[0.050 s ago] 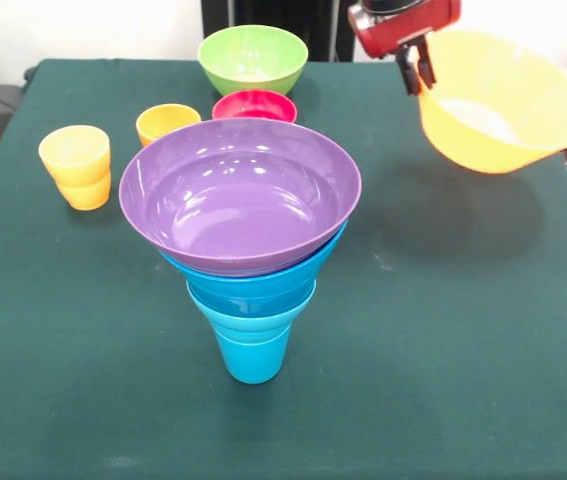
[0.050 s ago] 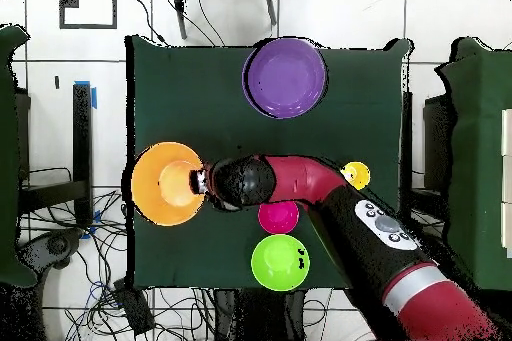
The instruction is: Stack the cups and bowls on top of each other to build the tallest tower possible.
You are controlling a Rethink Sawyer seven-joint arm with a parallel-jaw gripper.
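**While the tower waits, a yellow-orange bowl hangs in the air**

Seen from the front, the yellow cup (image 1: 75,165) stands at the left of the green table (image 1: 463,350), the orange cup (image 1: 166,122) just behind the stack. The tower (image 1: 248,250) rises mid-table: blue cup (image 1: 253,350) below, blue bowls (image 1: 253,285) above it, purple bowl (image 1: 240,195) on top. Behind it sit the red bowl (image 1: 254,105) and green bowl (image 1: 252,58). At the right, the gripper (image 1: 416,68) pinches the rim of the yellow-orange bowl (image 1: 503,100), fingers closed on it, the bowl tilted above the table.
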